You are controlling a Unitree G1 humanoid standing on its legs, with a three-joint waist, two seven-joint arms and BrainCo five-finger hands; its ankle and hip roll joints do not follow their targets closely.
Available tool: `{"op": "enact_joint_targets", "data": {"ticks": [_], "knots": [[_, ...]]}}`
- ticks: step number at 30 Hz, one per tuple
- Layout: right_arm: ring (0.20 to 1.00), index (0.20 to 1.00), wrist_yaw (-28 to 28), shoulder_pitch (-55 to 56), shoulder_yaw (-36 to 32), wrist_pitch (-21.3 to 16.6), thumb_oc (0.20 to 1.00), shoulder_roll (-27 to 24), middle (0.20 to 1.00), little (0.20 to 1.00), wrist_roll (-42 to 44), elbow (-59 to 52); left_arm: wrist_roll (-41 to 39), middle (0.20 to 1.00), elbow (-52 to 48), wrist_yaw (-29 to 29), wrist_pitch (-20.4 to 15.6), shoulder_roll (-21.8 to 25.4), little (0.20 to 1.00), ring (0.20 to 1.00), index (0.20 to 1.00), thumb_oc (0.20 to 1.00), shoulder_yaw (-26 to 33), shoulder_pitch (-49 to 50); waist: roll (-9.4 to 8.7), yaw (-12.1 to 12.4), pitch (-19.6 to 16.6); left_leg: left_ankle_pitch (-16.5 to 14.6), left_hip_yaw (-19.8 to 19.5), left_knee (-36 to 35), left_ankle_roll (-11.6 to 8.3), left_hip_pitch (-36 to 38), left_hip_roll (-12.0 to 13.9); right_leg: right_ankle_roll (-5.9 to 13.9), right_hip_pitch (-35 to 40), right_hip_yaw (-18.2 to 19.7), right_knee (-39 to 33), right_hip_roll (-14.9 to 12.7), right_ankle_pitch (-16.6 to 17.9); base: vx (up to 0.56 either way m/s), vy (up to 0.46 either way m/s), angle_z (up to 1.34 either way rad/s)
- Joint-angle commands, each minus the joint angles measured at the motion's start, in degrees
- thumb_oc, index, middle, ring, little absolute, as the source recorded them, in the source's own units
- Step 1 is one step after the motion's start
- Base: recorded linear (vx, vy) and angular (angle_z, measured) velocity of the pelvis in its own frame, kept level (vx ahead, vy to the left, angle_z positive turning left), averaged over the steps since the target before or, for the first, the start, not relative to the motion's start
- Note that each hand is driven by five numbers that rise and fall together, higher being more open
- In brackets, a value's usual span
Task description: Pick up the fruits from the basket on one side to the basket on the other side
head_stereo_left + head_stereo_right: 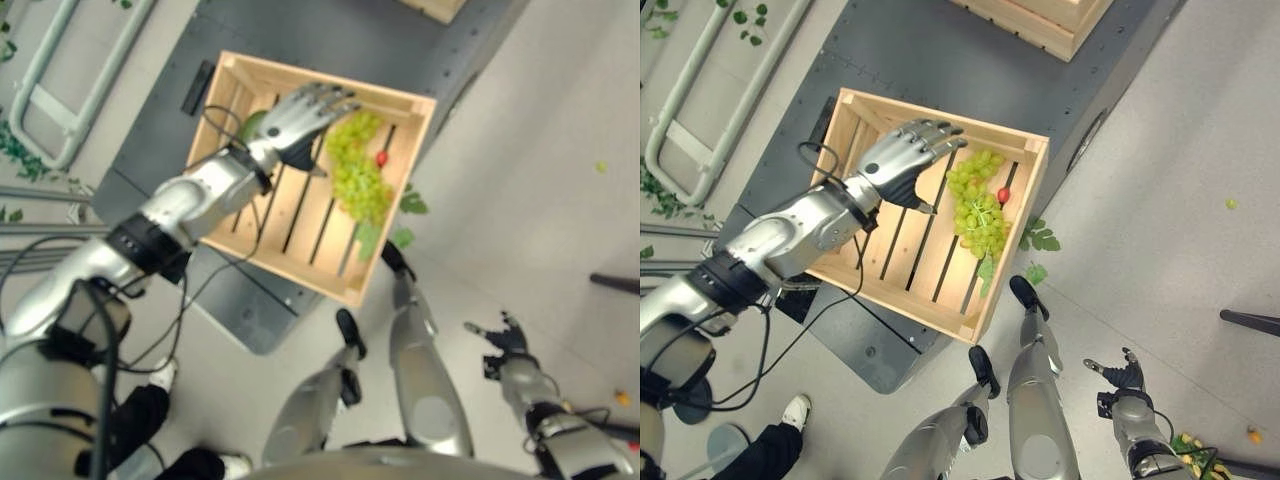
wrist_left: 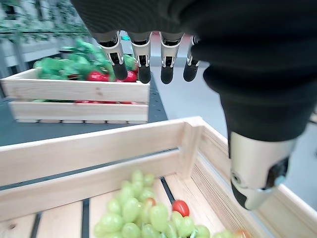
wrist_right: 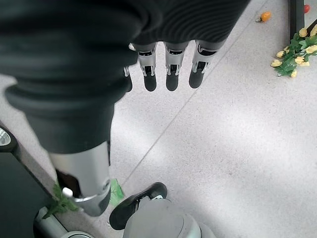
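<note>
My left robot hand point(image 1: 905, 152) hovers over the near wooden crate point(image 1: 1012, 240), fingers straight and spread, holding nothing. The crate sits at the edge of the dark counter point(image 1: 940, 60), its corner overhanging the pale floor point(image 1: 1160, 200). Inside the crate, toward the wall farthest from my left arm, lie a bunch of green grapes point(image 1: 975, 210) and a small red fruit point(image 1: 1003, 195); the slats beside the grapes are bare. Beyond this crate a second crate point(image 2: 74, 96) holds red fruit and green leaves. My right robot hand point(image 1: 1118, 375) hangs over the floor, well apart from the crate, fingers relaxed and empty.
</note>
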Motion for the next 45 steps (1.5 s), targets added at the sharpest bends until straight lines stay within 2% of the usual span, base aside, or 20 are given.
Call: {"op": "enact_joint_targets", "data": {"ticks": [1,3,4,8,12,23,29,30,31,33,35,36,37,41,45], "knots": [[1.0,1.0,-1.64,4.2,-0.83,-1.56,1.0,-3.92,1.0,1.0,0.19,0.38,2.91,1.0,5.77,0.92,1.05,-2.88,1.0,1.0,1.0,1.0,1.85,-2.83,3.69,-2.78,-2.37,-5.8,-0.21,12.7,-0.89,-8.61,0.99,1.96,3.47,-1.34,1.04,1.25,-7.77,0.05,0.07,-0.13],[1.0,1.0,-1.87,4.21,-0.99,-1.68,1.0,-3.96,1.0,1.0,0.35,0.29,3.46,1.0,7.74,0.99,1.12,-3.99,1.0,1.0,1.0,1.0,0.72,-4.33,3.74,-3.25,-2.46,-5.5,0.24,12.81,-0.9,-8.83,0.77,2.03,3.14,-0.94,1.14,1.09,-7.44,0.01,0.049,-0.14],[1.0,1.0,-2.21,4.58,-1.27,-1.87,1.0,-4.16,1.0,1.0,0.5,0.19,4.4,1.0,10.72,0.94,1.56,-6.31,1.0,1.0,1.0,1.0,-0.93,-6.1,4.33,-3.95,-2.46,-5.93,0.79,12.93,-0.82,-8.54,0.81,2.17,3.22,-0.57,1.17,1.13,-7.47,0.03,0.056,-0.18],[1.0,1.0,-2.92,5.47,-1.76,-2.11,1.0,-4.21,1.0,1.0,0.84,0.43,5.84,1.0,16.46,1.14,2.41,-9.84,1.0,1.0,1.0,1.0,-3.06,-8.73,5.43,-5.2,-2.5,-7.08,1.74,13.52,-0.56,-8.27,0.87,2.48,3.34,0.09,0.95,1.17,-7.59,0.04,0.062,-0.19],[1.0,1.0,-3.54,5.83,-1.89,-2.43,1.0,-4.11,1.0,1.0,1.24,0.33,6.94,1.0,21.97,1.86,3.27,-12.67,1.0,1.0,1.0,1.0,-4.76,-10.72,5.75,-6.11,-2.58,-7.39,2.91,13.61,-0.49,-8.47,0.96,2.77,2.87,0.82,0.82,1.2,-7.16,0.03,0.038,-0.22],[1.0,1.0,-4.97,5.76,-1.71,-3.89,1.0,-3.81,1.0,1.0,3.0,-0.27,10.1,1.0,31.85,2.09,4.83,-13.8,1.0,1.0,1.0,1.0,-9.29,-14.26,5.61,-7.85,-1.99,-9.04,5.03,16.02,-0.48,-9.32,1.72,2.92,2.14,2.07,1.56,2.13,-7.39,0.03,0.004,-0.11],[1.0,1.0,-5.53,5.97,-1.45,-4.39,1.0,-2.86,1.0,1.0,3.07,-0.82,8.79,1.0,28.69,2.67,4.11,-10.3,1.0,1.0,1.0,1.0,-8.23,-12.78,4.79,-7.01,-2.1,-10.05,5.9,17.91,-0.02,-10.37,2.23,3.07,2.01,3.0,1.53,2.47,-7.16,0.01,-0.014,-0.15],[1.0,1.0,-5.63,6.1,-1.74,-4.37,1.0,-2.7,1.0,1.0,3.05,-0.82,7.91,1.0,27.01,2.54,3.46,-9.26,1.0,1.0,1.0,1.0,-7.76,-12.01,4.7,-6.65,-2.14,-9.99,5.83,18.12,-0.09,-10.68,2.29,3.02,2.08,2.98,1.5,2.35,-7.15,-0.04,-0.021,-0.12],[1.0,1.0,-5.9,6.33,-2.04,-4.54,1.0,-2.47,1.0,1.0,2.89,-1.1,6.0,1.0,22.57,2.93,2.51,-5.9,1.0,1.0,1.0,1.0,-6.18,-10.34,4.59,-6.1,-2.42,-9.94,5.47,18.28,-0.18,-11.18,2.26,3.04,1.98,2.82,1.38,2.11,-7.03,-0.05,-0.028,-0.07],[1.0,1.0,-5.77,6.72,-2.37,-4.59,1.0,-1.96,1.0,1.0,2.79,-1.42,3.69,1.0,17.87,4.14,0.65,-2.15,1.0,1.0,1.0,1.0,-4.15,-7.33,4.23,-5.34,-2.66,-9.87,5.11,18.4,-0.27,-11.52,2.27,2.97,2.01,2.62,1.24,1.94,-6.94,-0.02,-0.012,-0.01],[1.0,1.0,-5.78,6.71,-2.17,-4.58,1.0,-2.0,1.0,1.0,2.79,-1.44,3.68,1.0,17.49,3.98,0.72,-1.81,1.0,1.0,1.0,1.0,-3.9,-7.03,4.23,-5.55,-2.71,-9.87,5.08,18.43,-0.28,-11.58,2.26,2.97,1.97,2.6,1.23,1.93,-6.93,-0.02,-0.012,0.03],[1.0,1.0,-5.74,7.69,-3.07,-4.83,1.0,-0.98,1.0,1.0,2.7,-1.56,0.56,1.0,8.2,5.74,-1.45,5.34,1.0,1.0,1.0,1.0,0.97,-0.81,3.63,-4.17,-3.14,-9.75,4.46,18.6,-0.38,-12.08,2.21,2.86,2.01,1.94,1.06,1.73,-6.81,-0.04,-0.024,0.03],[1.0,1.0,-5.74,7.7,-2.89,-4.83,1.0,-1.03,1.0,1.0,2.69,-1.57,0.58,1.0,7.87,5.61,-1.39,5.59,1.0,1.0,1.0,1.0,1.28,-0.44,3.64,-4.33,-3.19,-9.75,4.47,18.6,-0.38,-12.11,2.22,2.85,1.98,1.94,1.06,1.73,-6.8,-0.06,-0.041,-0.03],[1.0,1.0,-5.11,9.12,-3.54,-4.57,1.0,0.31,1.0,1.0,2.08,-1.19,-2.17,1.0,-2.26,7.06,-3.84,14.51,1.0,1.0,1.0,1.0,10.01,10.18,2.03,-2.46,-4.4,-9.52,3.47,19.09,-0.67,-13.36,2.36,2.56,1.76,0.97,0.77,1.35,-6.66,-0.03,-0.037,0.11],[1.0,1.0,-4.6,9.31,-3.53,-4.46,1.0,0.51,1.0,1.0,1.66,-1.17,-2.41,1.0,-5.01,6.77,-4.21,18.93,1.0,1.0,1.0,1.0,14.4,15.57,1.09,-1.47,-4.96,-9.1,2.71,19.15,-0.88,-14.19,2.36,2.45,1.51,0.35,0.34,1.1,-6.35,-0.05,-0.022,0.2]]}}
